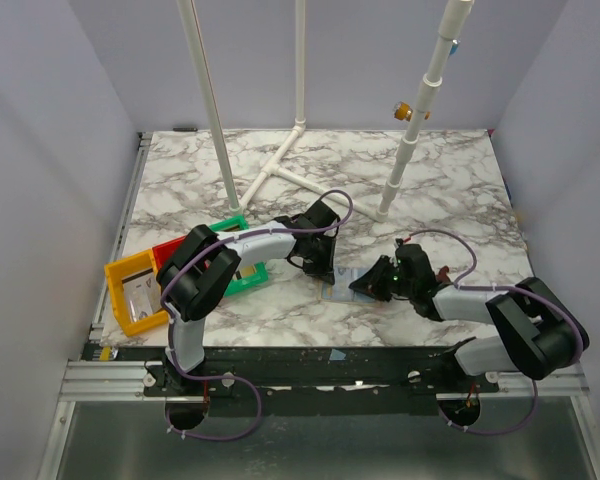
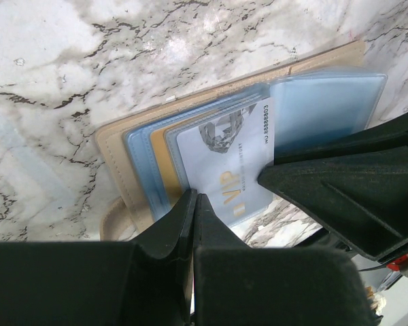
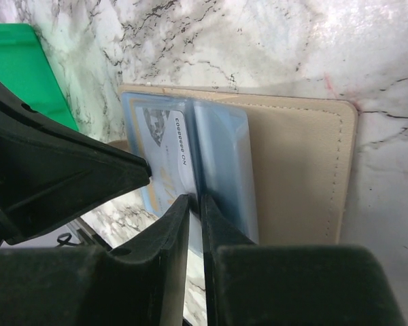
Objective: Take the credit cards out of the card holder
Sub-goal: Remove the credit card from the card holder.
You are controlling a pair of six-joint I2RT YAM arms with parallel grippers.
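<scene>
The left fingers (image 2: 163,231) are pressing flat together at the left edge of the card holder (image 2: 115,149). The right fingers (image 3: 156,238), narrowed to a slit, are straddling the white credit card (image 2: 224,163) from the right, each pair crowding the other's view. The holder is lying open on the counter (image 2: 88,54) beside the green bin (image 3: 20,68), and whether either pair is actually gripping anything is hard to tell.

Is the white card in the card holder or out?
In: the white card sits in the card holder, inside one of the clear sleeves.
</scene>
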